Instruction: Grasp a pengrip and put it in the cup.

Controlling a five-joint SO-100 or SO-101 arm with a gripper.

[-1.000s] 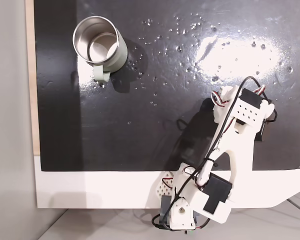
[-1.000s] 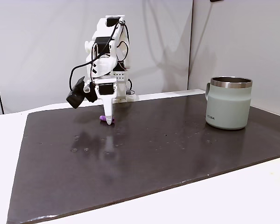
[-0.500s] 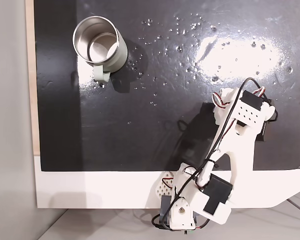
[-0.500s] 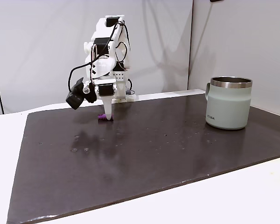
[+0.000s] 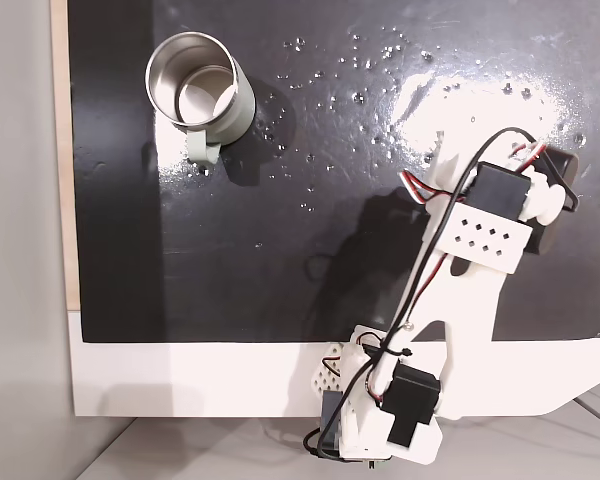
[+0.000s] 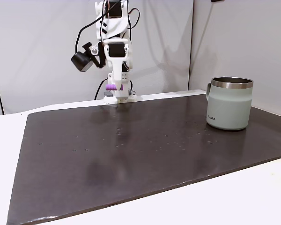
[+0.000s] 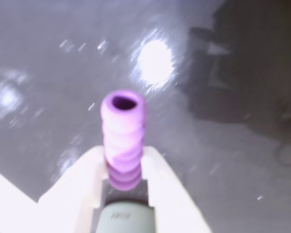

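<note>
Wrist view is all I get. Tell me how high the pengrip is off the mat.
Observer: In a fixed view the pengrip hangs well above the black mat, pinched in the end effector.
Operator: Give me the cup's position.
Observer: The cup stands upright near the mat's right edge in that fixed view, far from the arm.
Operator: Check the cup is free.
Observer: From above, the cup shows only its shiny inside.

A glossy black mat (image 5: 280, 250) speckled with small droplets covers a white table (image 5: 180, 380). Pale grey wall panels (image 6: 37, 47) stand behind it in a fixed view.
</note>
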